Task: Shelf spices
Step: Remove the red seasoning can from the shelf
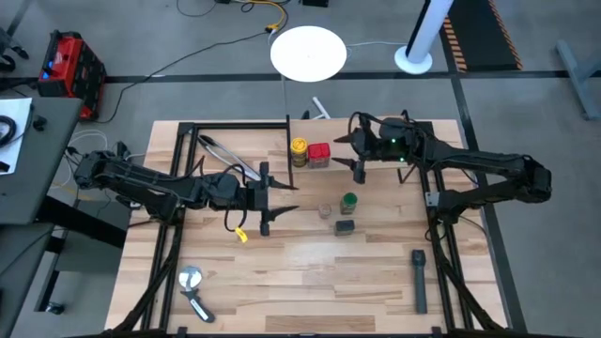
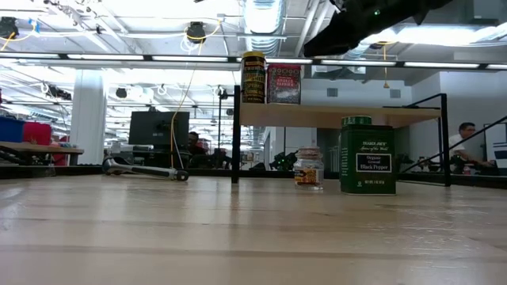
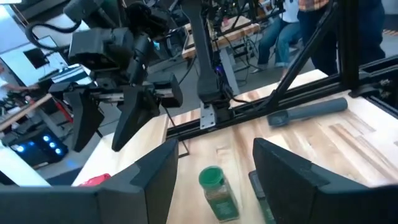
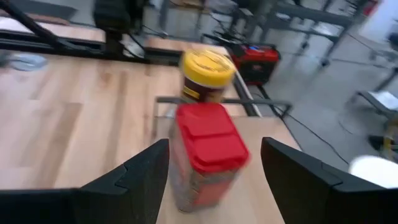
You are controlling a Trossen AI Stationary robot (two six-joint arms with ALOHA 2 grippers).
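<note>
From overhead I see the shelf (image 1: pixel 376 150) at the far side of the desk (image 1: pixel 310 282), its pale panel framed by thin black uprights. Two of the spices already stand on it side by side at its left end: the yellow round jar (image 1: pixel 299 150) and the red square tin (image 1: pixel 318 155), touching or nearly so. My right claw (image 1: pixel 358 155) hangs just beside the red tin on the shelf's side, and through the right wrist camera I have its fingers (image 4: pixel 137 180) spread wide with the red tin between them but not gripped, the yellow jar right behind it. The other three spices sit down on the desk in front of the shelf: the green-lidded jar (image 1: pixel 348 202), the small clear-tan jar (image 1: pixel 325 210) near it to the left, and the dark grey square tin (image 1: pixel 345 226) just in front of the green-lidded one. My left claw (image 1: pixel 275 199) is over the middle of the desk, left of those three, its fingers (image 3: pixel 149 180) apart and holding nothing; its wrist camera looks past them at the green-lidded jar. Metal tongs (image 1: pixel 228 158) lie on the desk's far left part, a long black bar-shaped tool (image 1: pixel 419 279) lies near the right front edge, and a round silver-headed utensil (image 1: pixel 194 292) lies at the left front.
</note>
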